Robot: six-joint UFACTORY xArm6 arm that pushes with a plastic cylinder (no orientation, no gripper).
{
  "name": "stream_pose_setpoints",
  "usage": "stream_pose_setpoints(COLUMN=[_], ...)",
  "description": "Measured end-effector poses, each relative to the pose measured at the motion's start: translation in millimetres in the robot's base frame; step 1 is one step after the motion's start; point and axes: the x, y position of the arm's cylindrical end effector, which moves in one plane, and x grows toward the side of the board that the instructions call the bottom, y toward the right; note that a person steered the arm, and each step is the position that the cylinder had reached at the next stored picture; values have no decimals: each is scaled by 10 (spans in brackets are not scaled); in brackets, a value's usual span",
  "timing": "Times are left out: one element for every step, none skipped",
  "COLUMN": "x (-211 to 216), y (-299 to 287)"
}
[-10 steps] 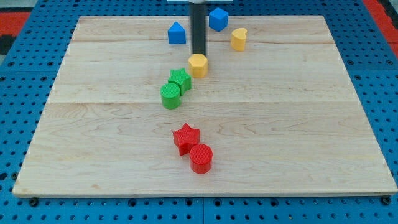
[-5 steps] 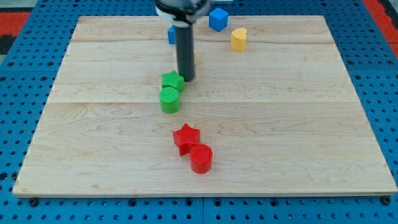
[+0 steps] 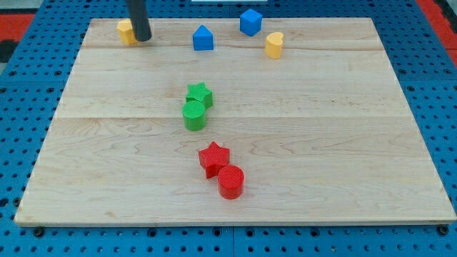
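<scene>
My tip (image 3: pixel 142 38) is at the view's top left, right against a yellow block (image 3: pixel 126 31) that lies on its left and is partly hidden by the rod. To the right sits a blue house-shaped block (image 3: pixel 203 38). Further right are a blue cube (image 3: pixel 250 22) and a yellow heart-shaped block (image 3: pixel 274 45). A green star (image 3: pixel 199 94) touches a green cylinder (image 3: pixel 194 115) at mid-board. Below them a red star (image 3: pixel 213 158) touches a red cylinder (image 3: pixel 230 181).
The blocks lie on a pale wooden board (image 3: pixel 343 135). The board rests on a blue pegboard surface (image 3: pixel 443 107). A red patch (image 3: pixel 14 28) shows at the view's top left corner.
The tip swept from the board's middle to the top left. The yellow block that was beside the green star now lies at the top left. The green star shifted slightly left.
</scene>
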Motion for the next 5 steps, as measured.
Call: stream_pose_setpoints(x=[-93, -468, -218, 539, 353], y=[-215, -340, 159, 462, 1008])
